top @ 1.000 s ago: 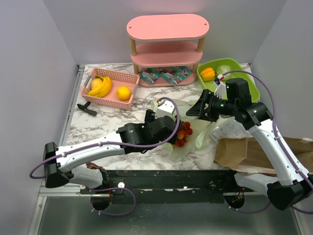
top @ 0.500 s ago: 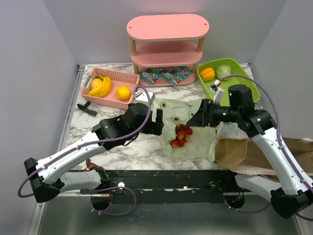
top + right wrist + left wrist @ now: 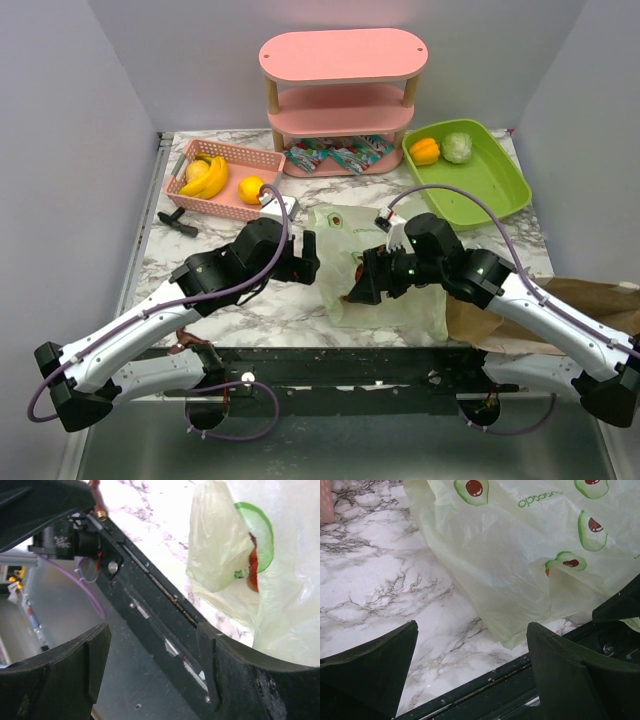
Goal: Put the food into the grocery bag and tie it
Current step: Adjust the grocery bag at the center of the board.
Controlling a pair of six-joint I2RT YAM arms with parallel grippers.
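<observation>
The pale-green avocado-print grocery bag [image 3: 395, 300] lies flat near the table's front edge and also shows in the left wrist view [image 3: 520, 545] and the right wrist view [image 3: 220, 555]. Small red fruits [image 3: 361, 273] show faintly at its left edge and through the plastic [image 3: 253, 570]. My left gripper [image 3: 311, 258] is open and empty just left of the bag. My right gripper [image 3: 360, 287] is open and empty over the bag's left front corner. Bananas [image 3: 205, 176] lie in the pink basket [image 3: 238, 210]. The bell pepper [image 3: 425, 151] and leafy head [image 3: 457, 147] sit in the green tray [image 3: 497, 190]. Snack packets [image 3: 340, 155] lie under the pink shelf.
An orange fruit [image 3: 252, 190] is in the pink basket. A pink shelf [image 3: 343, 60] stands at the back. A brown paper bag [image 3: 570, 305] lies at the front right. A black tool [image 3: 178, 221] lies at the left edge.
My left gripper has drawn back leftward off the bag. My right arm has swung left and down to the bag's near left corner. The bag has folded over the red fruits.
</observation>
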